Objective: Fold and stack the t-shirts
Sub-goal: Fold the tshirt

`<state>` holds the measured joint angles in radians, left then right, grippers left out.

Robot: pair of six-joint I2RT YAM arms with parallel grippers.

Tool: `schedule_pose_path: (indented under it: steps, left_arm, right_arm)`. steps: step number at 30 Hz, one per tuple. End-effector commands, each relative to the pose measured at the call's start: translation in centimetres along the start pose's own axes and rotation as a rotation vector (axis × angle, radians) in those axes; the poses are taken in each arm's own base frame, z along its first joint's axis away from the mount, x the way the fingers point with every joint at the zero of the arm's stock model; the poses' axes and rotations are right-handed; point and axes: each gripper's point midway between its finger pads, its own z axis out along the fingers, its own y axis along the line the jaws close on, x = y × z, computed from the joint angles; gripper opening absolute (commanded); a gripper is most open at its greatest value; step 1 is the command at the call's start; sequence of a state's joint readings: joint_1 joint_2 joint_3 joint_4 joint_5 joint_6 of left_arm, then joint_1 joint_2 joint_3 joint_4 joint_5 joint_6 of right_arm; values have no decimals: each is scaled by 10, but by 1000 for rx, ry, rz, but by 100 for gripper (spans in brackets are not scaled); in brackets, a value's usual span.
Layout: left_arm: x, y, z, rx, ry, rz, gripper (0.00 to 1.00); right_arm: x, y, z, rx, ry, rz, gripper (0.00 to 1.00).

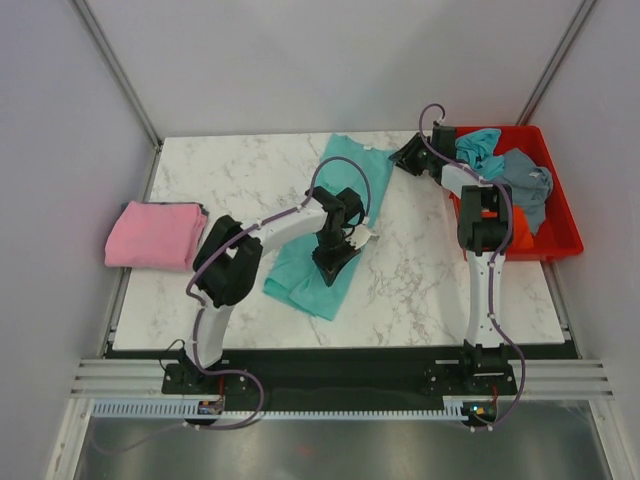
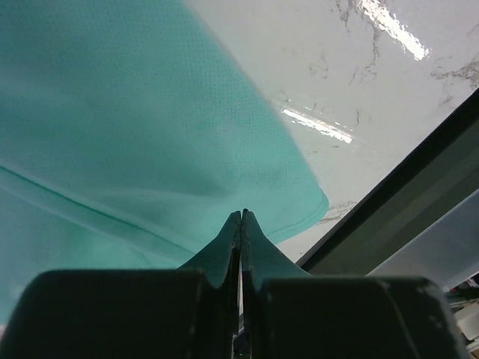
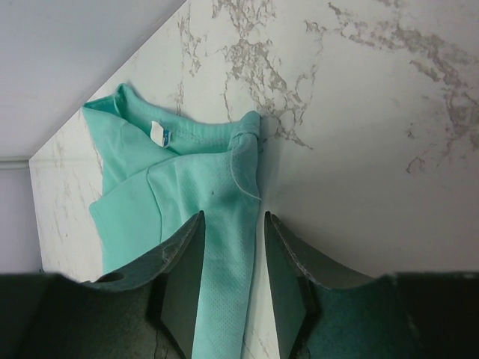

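A teal-green cotton t-shirt point(image 1: 300, 272) lay spread lengthwise on the white marble table point(image 1: 230, 180), running from the upper centre of the top view down toward the lower centre. The left gripper point(image 2: 241, 224) was clenched, its tips pressed together low on the cloth near the hem, apparently pinching a bit of fabric. The right gripper point(image 3: 232, 217) stood released at the shirt's far end, its jaws straddling a narrow strip of cloth just below the ribbed collar with its white label point(image 3: 158, 133), not closed on it.

A folded pink t-shirt point(image 1: 155, 235) sat at the left edge of the frame. More crumpled shirts filled the red plastic tray point(image 1: 560, 235) at the upper right.

The shirt looked light, limp and thin. It would likely sag and drag rather than keep any shape. Taking it at two well-separated edge points, hem and shoulder, and keeping it taut between them should give a clean crease. A shallow pinch on one layer could slip.
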<state>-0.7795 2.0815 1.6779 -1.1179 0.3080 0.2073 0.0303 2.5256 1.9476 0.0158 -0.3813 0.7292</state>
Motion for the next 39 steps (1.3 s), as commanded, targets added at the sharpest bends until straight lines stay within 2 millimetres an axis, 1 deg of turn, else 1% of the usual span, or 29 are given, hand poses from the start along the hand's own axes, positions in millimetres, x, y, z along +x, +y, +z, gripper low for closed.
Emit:
schedule_pose_path:
  steps: [1,4,5,6,8,9,12,13,14,15,18,19,20,21,22,23,24,27,28,30,31,36,39]
  left_arm:
    - [-2,-10,8,60,0,-12,2]
    - [6,-10,23,79,35,-33,2]
    - [6,-9,25,79,34,-34,2]
    - [8,-8,31,83,47,-41,2]
    - [9,-6,38,85,58,-46,2]
    - [10,-4,46,89,77,-55,2]
    - [3,-3,52,94,71,-56,2]
    - [1,-3,57,100,79,-59,2]
    - [-5,-4,58,98,70,-51,2]
    - [-9,-5,59,102,65,-46,2]
    - [-21,-8,68,105,63,-22,2]
    - [-24,-8,70,107,63,-13,2]
    - [-32,-8,74,109,57,-5,2]
    - [-35,-12,77,115,61,9,2]
    - [-45,-14,74,112,43,26,2]
    - [-47,-15,80,116,52,30,2]
    - [-51,-17,80,115,48,38,2]
    - [-66,-20,82,115,26,52,2]
    - [-75,-21,79,113,3,55,2]
    - [-81,-25,83,113,-5,63,2]
    - [-87,-27,81,113,-23,65,2]
    - [-101,-49,84,129,-64,101,2]
    - [-103,-61,85,137,-68,113,2]
  right_arm:
    - [6,6,10,-25,10,18,46]
    - [11,7,13,-26,17,32,46]
    - [12,9,13,-29,17,31,46]
    - [14,7,15,-27,21,30,45]
    - [12,8,16,-30,15,29,45]
    - [15,7,18,-28,19,33,45]
    - [15,6,22,-27,15,38,41]
    - [14,6,23,-26,12,39,41]
    - [14,8,25,-30,9,38,40]
    - [15,4,27,-26,10,44,39]
    - [13,5,34,-31,-5,43,33]
    - [11,5,36,-29,-14,41,32]
    - [9,7,38,-33,-21,36,33]
    - [6,9,41,-40,-33,30,33]
    - [2,9,43,-38,-46,27,32]
    - [-3,13,43,-47,-59,20,32]
    - [-1,13,46,-48,-59,15,32]
    - [-3,19,50,-63,-76,7,33]
    - [-4,20,51,-66,-81,6,33]
    - [-4,25,53,-75,-87,1,33]
    - [-4,26,53,-77,-89,-1,33]
    - [-5,34,51,-90,-91,-6,33]
    - [-8,36,49,-93,-97,-10,33]
